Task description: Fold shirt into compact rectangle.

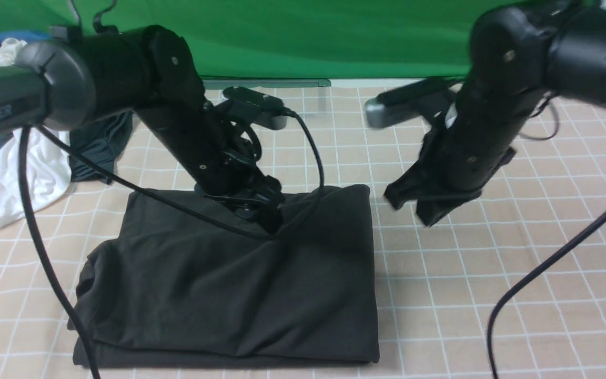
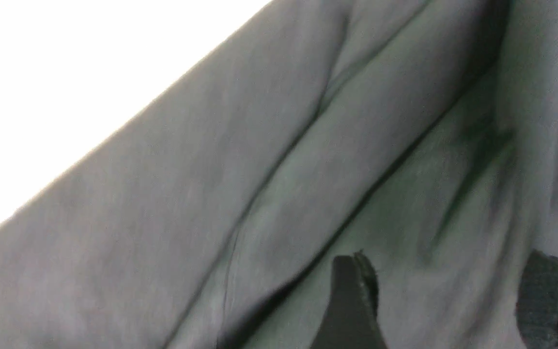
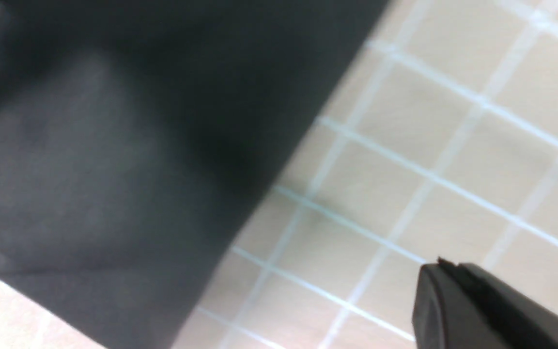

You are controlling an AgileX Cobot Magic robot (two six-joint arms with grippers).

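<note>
A: Where is the shirt (image 1: 229, 284) lying?

B: Flat on the beige grid-pattern tablecloth (image 1: 492, 273), toward the robot's left and centre. It is folded into a rough rectangle, 2 or more layers showing at the near edge, with soft creases across the top.

A: And the left gripper (image 1: 269, 218)?

B: It points down at the far part of the shirt, tip above the cloth. In the left wrist view, 2 fingers (image 2: 351, 300) stand apart with bare grey fabric (image 2: 269, 184) between them, so the jaws are spread and nothing is pinched.

A: The right gripper (image 1: 429, 208)?

B: It hangs over bare tablecloth just beside the shirt's right edge, apart from it. The front view shows dark jaws that look drawn together, though blurred. The right wrist view shows 1 dark fingertip (image 3: 458, 295) over the grid cloth (image 3: 429, 145), with the shirt's edge (image 3: 114, 169) running diagonally nearby. It is closed and holds nothing.

A: Anything else on the table?

B: A bunch of white, blue and dark clothes (image 1: 29, 158) at the far left, close to the shirt, and a green backdrop (image 1: 308, 37) behind.
</note>
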